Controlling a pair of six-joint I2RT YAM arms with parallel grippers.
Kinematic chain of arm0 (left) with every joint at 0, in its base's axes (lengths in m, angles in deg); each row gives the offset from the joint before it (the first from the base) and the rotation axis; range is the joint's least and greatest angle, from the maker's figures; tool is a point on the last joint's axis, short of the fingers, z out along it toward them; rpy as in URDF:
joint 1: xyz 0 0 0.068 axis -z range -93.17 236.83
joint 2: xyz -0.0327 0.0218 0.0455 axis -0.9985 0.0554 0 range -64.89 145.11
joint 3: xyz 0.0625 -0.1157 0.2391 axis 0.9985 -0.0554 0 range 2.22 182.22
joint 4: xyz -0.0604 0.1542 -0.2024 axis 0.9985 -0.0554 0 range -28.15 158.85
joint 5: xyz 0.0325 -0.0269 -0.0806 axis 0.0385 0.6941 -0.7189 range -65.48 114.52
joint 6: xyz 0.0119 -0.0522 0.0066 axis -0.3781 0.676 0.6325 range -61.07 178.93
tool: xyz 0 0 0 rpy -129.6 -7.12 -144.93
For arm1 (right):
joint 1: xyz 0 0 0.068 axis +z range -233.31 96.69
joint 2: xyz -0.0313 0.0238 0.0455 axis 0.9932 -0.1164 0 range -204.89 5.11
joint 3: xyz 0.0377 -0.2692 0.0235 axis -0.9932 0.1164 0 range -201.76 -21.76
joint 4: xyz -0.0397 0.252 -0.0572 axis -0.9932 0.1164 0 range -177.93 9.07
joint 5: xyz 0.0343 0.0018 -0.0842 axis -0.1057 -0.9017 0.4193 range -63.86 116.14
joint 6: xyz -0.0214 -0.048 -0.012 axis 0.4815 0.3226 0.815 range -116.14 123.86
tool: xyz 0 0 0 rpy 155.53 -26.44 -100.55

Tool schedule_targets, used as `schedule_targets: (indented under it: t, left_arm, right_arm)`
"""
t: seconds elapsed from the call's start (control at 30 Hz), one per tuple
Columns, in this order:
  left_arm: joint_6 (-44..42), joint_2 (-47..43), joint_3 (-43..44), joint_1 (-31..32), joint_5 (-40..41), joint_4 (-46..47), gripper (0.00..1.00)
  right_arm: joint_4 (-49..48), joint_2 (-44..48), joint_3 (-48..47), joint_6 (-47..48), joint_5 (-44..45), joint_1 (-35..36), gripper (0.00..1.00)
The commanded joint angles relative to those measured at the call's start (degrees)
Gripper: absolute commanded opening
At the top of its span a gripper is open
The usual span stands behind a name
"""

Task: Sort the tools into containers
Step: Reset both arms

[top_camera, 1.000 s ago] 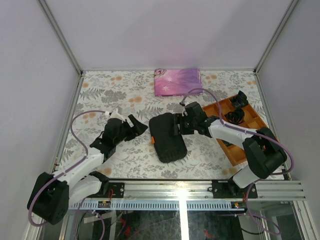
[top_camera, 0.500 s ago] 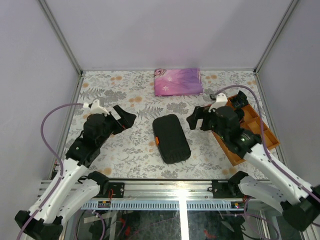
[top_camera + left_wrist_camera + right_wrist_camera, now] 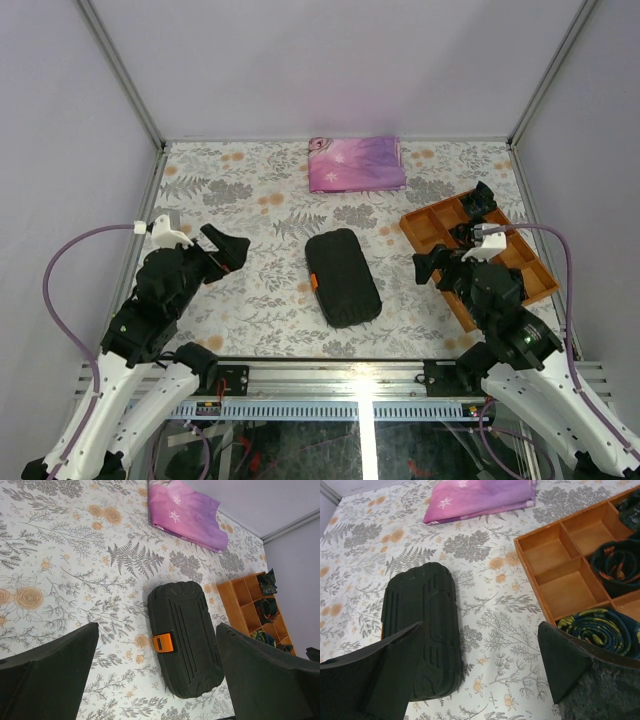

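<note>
The black tool case [image 3: 342,277] lies shut in the middle of the table, its orange latch [image 3: 162,643] on its left side. No tools show in any view. My left gripper [image 3: 222,250] hangs open to the left of the case, apart from it, with nothing between its fingers. My right gripper [image 3: 445,263] hangs open to the right of the case, between it and the orange tray, also holding nothing. The left wrist view looks down on the case [image 3: 184,637] between wide-spread fingers. The right wrist view has the case [image 3: 422,627] at its left.
A folded pink-purple cloth [image 3: 356,163] lies at the back centre. An orange wooden tray [image 3: 425,226] with compartments stands at the right, with black coiled bundles [image 3: 482,200] in its far cells. Frame posts and grey walls close in the floral table.
Both arms have drawn back from the case to either side and risen. Both grippers have opened wider. The case stays shut on the table.
</note>
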State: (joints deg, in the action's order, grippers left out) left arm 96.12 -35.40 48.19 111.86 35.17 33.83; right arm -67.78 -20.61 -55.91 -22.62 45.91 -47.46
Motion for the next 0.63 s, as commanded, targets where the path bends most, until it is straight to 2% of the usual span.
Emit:
schedule_targets:
  t: [0.0, 0.6]
  left_arm:
    - [-1.12, -1.34, -0.80, 0.09, 2.74, -1.44, 1.00]
    - [-3.05, -1.05, -2.00, 0.10, 1.97, 0.41, 1.00]
  right_arm:
    - [2.01, 2.11, 0.96, -1.87, 5.32, 0.18, 0.99]
    - [2.57, 3.05, 3.10, 0.42, 5.32, 0.18, 0.99]
